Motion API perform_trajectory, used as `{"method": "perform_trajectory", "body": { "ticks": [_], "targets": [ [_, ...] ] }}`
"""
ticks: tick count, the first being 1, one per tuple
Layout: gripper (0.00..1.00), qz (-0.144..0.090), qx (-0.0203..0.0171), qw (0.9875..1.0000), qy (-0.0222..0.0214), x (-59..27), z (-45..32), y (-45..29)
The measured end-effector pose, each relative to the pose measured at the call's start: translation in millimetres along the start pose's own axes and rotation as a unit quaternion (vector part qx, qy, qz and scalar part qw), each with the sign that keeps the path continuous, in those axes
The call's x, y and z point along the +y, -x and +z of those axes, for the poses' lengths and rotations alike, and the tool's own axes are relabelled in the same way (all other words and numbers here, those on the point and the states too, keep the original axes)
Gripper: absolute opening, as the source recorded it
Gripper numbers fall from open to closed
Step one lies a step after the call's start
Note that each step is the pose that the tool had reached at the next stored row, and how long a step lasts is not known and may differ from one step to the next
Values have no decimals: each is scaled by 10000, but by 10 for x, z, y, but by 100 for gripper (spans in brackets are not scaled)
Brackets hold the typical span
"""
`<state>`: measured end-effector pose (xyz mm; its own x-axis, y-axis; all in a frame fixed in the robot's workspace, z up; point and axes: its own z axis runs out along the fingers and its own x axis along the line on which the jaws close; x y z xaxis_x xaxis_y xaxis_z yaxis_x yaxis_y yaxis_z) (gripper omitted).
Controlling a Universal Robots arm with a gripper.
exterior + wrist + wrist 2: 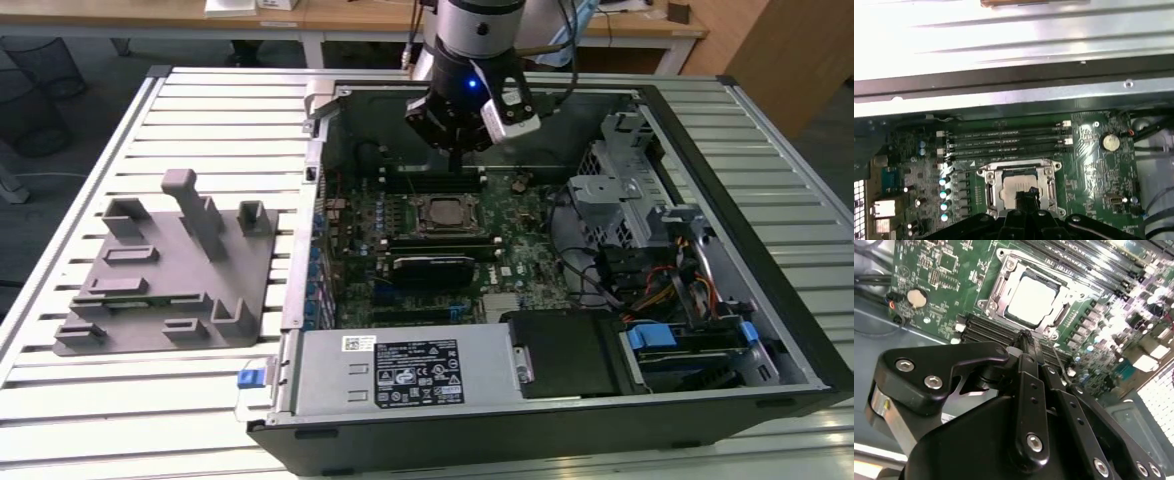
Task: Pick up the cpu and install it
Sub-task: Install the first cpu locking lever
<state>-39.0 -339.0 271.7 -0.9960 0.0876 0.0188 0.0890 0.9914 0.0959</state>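
i am hovering my gripper (1026, 338), closed on nothing, with the cpu (1031, 300) sitting in its socket (996, 287) just below. i am judging placement done; the next move is going sideways, toward the socket's raised lever.

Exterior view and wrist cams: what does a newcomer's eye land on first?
The open black computer case on the slatted metal table, its green motherboard exposed. At the board's centre the shiny silver square cpu sits in its metal socket frame, with the black gripper hanging close beside it. On the exterior view's left stands a grey plastic tray with upright posts.
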Motion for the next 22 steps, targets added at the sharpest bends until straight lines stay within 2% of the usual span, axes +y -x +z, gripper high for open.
{"method": "perform_trajectory", "body": {
  "ticks": [4,10,13,18,22],
  "targets": [
    [11,-263,22,9997,-6,-3,7,-1],
    [11,-289,-2,9996,-4,-6,8,-37],
    [11,-292,-29,9996,-2,-9,9,-68],
    [11,-298,-94,9995,1,-21,14,-201],
    [11,-299,-103,9995,1,-25,25,-239]
  ]
}}
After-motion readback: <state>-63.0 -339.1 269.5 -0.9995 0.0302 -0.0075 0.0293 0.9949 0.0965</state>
